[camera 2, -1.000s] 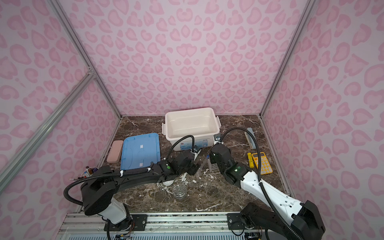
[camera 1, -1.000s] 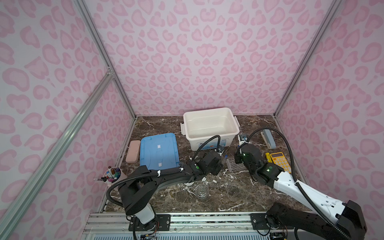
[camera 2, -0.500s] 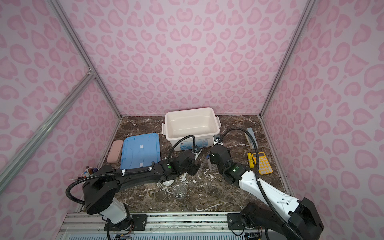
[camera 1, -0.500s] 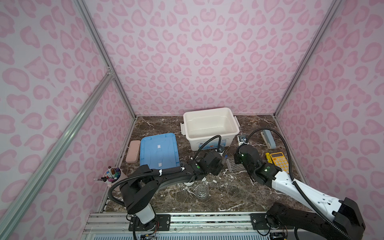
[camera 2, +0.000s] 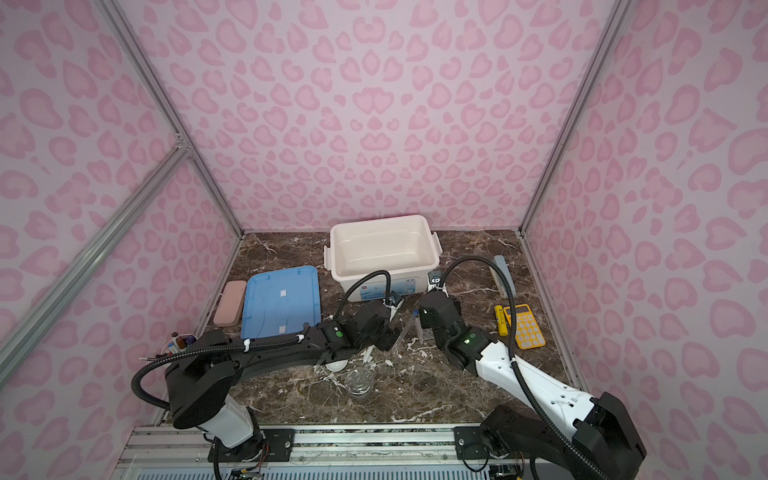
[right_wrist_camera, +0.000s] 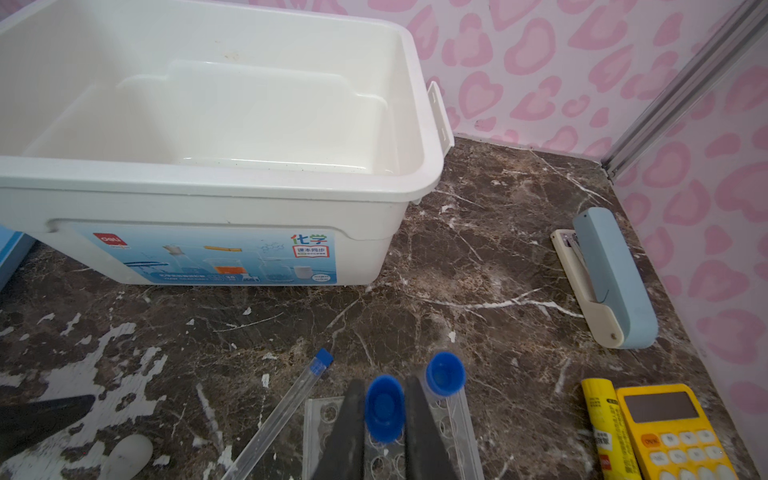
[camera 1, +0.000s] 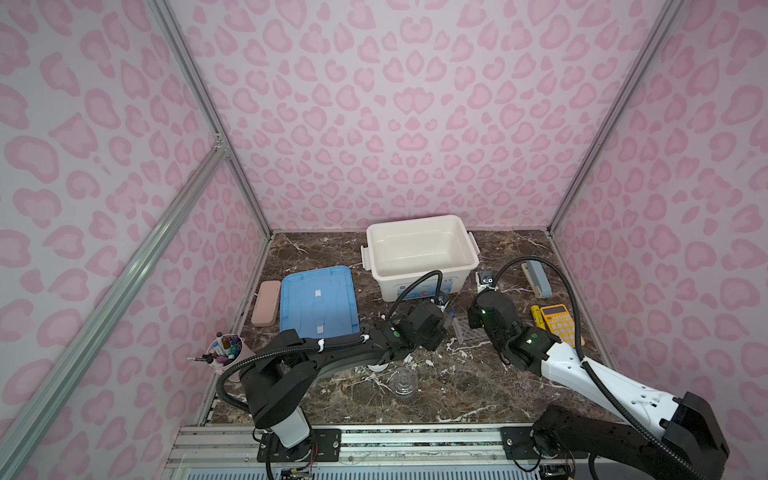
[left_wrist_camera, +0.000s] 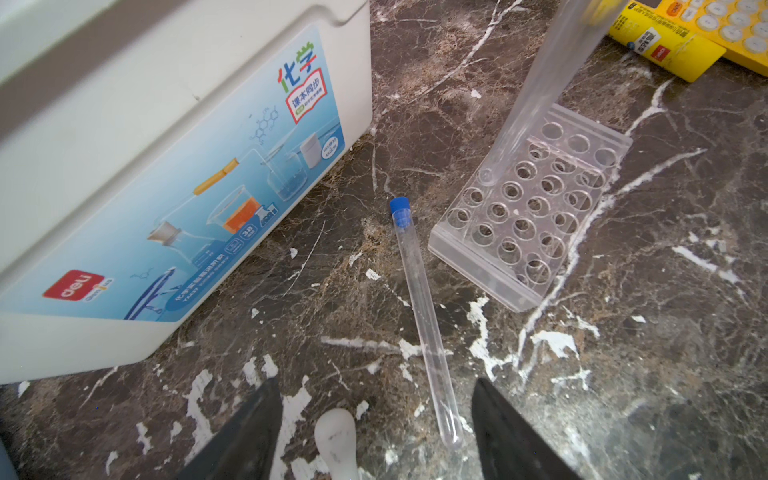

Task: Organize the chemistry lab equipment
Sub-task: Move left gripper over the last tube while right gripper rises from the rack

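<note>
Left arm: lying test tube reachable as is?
Probably yes: the left gripper is open, the lying test tube has its round end in that opening, nothing blocking; the pestle lies close beside.

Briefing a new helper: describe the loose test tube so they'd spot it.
Find the white storage bin at the back. Between it and the clear rack, a blue-capped test tube lies flat on the marble tabletop; the other two tubes stand at the rack.

White bin (right_wrist_camera: 216, 195) blocks rear (bare marble (right_wrist_camera: 478, 266) beside stapler (right_wrist_camera: 615, 274)).
</note>
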Robot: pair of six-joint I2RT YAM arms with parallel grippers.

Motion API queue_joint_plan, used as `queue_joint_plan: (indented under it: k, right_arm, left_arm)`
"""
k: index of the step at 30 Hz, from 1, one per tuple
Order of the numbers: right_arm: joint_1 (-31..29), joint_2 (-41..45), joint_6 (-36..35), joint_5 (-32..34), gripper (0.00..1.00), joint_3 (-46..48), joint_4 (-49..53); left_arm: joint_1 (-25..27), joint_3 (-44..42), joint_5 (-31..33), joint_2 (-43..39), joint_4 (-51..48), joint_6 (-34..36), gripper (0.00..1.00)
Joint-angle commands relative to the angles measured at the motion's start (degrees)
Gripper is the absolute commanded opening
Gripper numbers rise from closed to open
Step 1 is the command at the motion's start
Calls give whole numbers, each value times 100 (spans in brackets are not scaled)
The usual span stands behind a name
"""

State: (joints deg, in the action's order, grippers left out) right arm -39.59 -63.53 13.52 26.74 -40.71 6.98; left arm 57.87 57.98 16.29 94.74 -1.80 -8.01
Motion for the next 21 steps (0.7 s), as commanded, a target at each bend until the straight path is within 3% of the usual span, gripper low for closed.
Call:
queue_joint_plan:
  k: [1, 21]
  right_arm:
    - [7, -37, 120, 82, 3, 52, -106]
    - [13, -178, 288, 109, 7, 45, 5]
  left_arm:
    - [0, 12, -30, 45, -13, -42, 73]
    - [5, 21, -57, 113, -31, -42, 73]
